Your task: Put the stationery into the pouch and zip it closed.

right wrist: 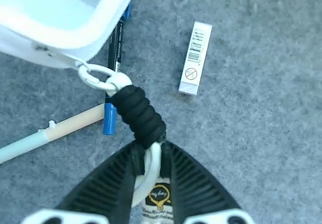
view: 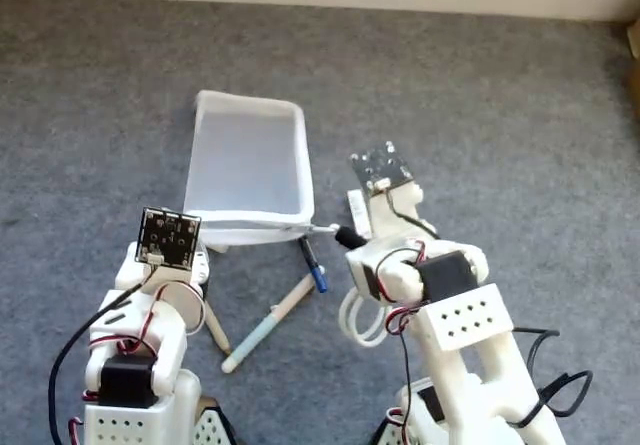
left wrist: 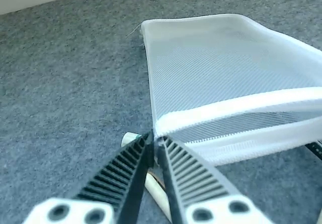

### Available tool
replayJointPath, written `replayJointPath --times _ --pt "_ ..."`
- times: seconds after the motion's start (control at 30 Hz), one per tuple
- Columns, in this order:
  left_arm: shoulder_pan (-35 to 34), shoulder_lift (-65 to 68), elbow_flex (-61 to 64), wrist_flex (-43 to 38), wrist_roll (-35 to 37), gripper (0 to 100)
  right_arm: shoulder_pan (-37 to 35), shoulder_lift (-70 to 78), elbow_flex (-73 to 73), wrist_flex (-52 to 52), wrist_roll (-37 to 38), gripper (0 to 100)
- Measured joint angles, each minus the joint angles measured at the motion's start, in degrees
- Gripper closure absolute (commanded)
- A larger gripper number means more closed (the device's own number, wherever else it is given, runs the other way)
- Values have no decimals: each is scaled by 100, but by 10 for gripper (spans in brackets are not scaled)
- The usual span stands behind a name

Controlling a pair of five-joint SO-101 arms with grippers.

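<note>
Pouch [view: 245, 160] lies on the carpet [view: 520, 115], jaws of the left gripper [left wrist: 154, 139] pinching its near-left corner, those of the right gripper [right wrist: 149, 153] its zip cord [right wrist: 138, 114]. Pens [view: 268, 326] lie outside near its mouth; zipping now would likely shut them out.

Pouch [view: 245, 160] on carpet [view: 500, 115], pens [view: 312, 263] just before it, box [view: 357, 211] to its right

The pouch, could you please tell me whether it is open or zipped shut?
Open. The pouch has its two zipper edges apart, with the mesh inside visible between them.
</note>
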Motion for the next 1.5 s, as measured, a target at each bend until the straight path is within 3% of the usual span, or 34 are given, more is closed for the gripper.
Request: replayJointPath --times 0.57,0.83,1.27,1.5 --pt "0 0 0 0 0 987 290 0 -44 97 -62 993" --pt "-18 0 0 0 44 787 -132 0 -862 659 -62 993" --pt "-18 -9 114 -9 387 775 -932 0 -2145 1591 -79 993" --pt "-44 0 475 -334 387 780 -1002 0 -2681 1969 -220 993"
